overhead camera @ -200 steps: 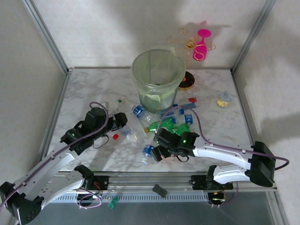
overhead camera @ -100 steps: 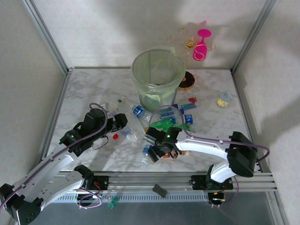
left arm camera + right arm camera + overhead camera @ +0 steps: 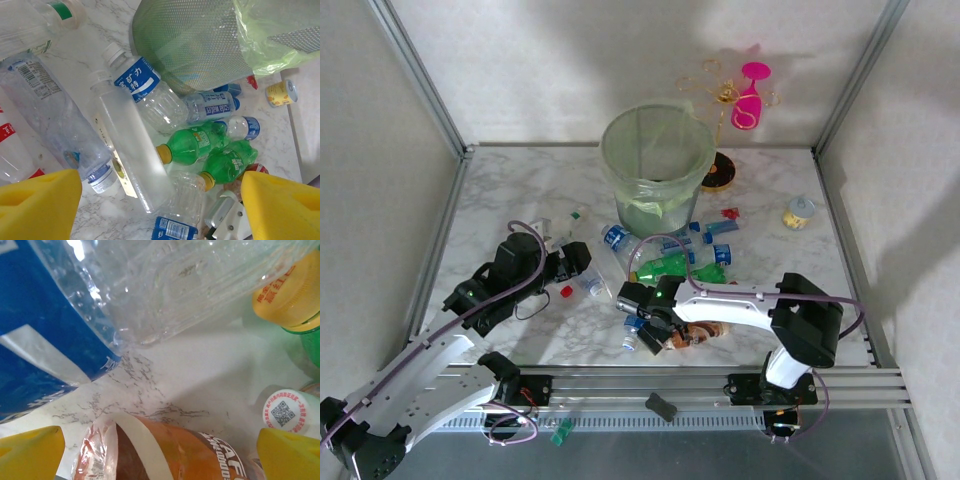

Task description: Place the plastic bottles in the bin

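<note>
At the near edge of the pile of plastic bottles, on the near side of the bin (image 3: 625, 170), the right gripper (image 3: 160, 452) hangs with its pads spread wide over a brown-orange bottle (image 3: 200, 460). A clear blue-labelled bottle (image 3: 150, 290) and a yellow cap (image 3: 287, 295) crowd it. Closing here could pinch two at once, or squirt the slick round bottle aside. The left gripper (image 3: 160, 200), not quite as wide, holds nothing over the pile's left side

left fingers (image 3: 37, 200) spread wide; right fingers (image 3: 30, 452) spread wide, pointing down
</note>
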You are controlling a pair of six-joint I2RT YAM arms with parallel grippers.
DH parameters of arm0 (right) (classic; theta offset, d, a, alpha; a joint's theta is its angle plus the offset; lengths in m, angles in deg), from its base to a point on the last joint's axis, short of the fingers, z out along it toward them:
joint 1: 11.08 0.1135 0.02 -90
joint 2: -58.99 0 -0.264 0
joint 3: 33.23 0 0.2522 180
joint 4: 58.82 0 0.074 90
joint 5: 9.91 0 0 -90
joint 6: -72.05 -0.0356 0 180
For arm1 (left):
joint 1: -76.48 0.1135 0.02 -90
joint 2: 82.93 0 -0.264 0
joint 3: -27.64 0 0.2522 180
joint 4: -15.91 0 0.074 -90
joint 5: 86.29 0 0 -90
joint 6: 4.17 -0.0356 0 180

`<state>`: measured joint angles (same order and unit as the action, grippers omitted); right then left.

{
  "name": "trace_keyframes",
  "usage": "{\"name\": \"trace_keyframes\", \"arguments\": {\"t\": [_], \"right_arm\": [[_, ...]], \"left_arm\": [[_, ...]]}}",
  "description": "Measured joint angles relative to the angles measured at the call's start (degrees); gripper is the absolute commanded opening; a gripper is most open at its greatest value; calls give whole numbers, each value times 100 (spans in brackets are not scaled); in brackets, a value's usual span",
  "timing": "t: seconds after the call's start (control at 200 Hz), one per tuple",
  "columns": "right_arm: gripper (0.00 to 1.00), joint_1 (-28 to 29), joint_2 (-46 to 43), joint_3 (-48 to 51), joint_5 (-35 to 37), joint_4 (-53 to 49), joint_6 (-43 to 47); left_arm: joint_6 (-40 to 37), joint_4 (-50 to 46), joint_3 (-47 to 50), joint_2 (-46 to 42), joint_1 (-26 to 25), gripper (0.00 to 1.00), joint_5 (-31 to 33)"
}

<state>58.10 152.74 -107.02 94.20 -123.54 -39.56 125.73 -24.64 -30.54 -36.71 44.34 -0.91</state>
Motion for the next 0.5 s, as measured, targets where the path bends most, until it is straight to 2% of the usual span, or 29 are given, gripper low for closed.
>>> {"name": "trace_keyframes", "arguments": {"t": [0.155, 0.3, 0.401, 0.501], "right_arm": [[99, 50, -479, -125, -24, 68, -24], [94, 120, -2159, 28, -133, 649, -511], [83, 125, -3611, 452, 4, 1196, -1438], [76, 122, -4395, 765, 391, 1244, -2870]], "left_arm": [[0, 31, 0, 0, 0, 83, -15], [0, 44, 0, 0, 0, 83, -13], [0, 114, 0, 7, 0, 83, -15], [0, 212, 0, 81, 0, 83, -39]]}}
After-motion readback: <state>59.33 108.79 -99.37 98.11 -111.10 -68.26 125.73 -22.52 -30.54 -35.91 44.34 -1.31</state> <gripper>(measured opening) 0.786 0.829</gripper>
